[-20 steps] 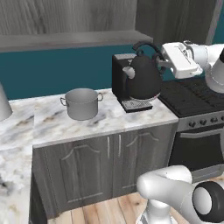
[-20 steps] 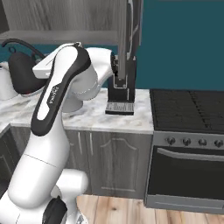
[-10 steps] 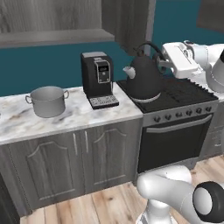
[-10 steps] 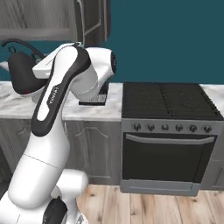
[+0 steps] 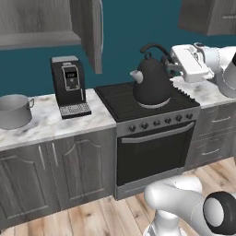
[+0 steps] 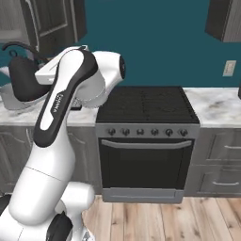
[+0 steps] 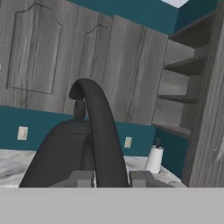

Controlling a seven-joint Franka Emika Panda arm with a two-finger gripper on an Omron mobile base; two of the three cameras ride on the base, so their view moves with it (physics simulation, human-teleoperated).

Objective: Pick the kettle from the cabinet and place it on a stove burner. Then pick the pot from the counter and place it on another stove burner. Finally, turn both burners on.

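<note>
- The kettle [image 5: 151, 83] sits just right of centre in the left base view, dark and rounded, with its pale spout pointing left and its black handle looping over the top; it appears in front of the black stove [image 5: 140, 103], whether resting on the grates or held just above them cannot be told
- The fingers [image 7: 111, 178] at the bottom centre of the hand view are pinched on the kettle's black handle, one small grey tip on each side of the loop; the kettle body bulges dark to the left behind them
- In the left base view the white hand reaches in from the upper right edge and meets the handle at its right side
- In the right base view the kettle [image 6: 23, 77] shows at the left edge, partly hidden behind the white arm; the stove [image 6: 146, 103] lies centre frame with its row of knobs [image 6: 148, 132] along the front
- The pot [image 5: 14, 110] stands at the left edge of the left base view on the marble bench [image 5: 46, 126], well apart from the kettle; a black coffee machine [image 5: 69, 85] stands between pot and stove
- The cabinet [image 5: 44, 23] fills the upper left of that view, with its door standing open
</note>
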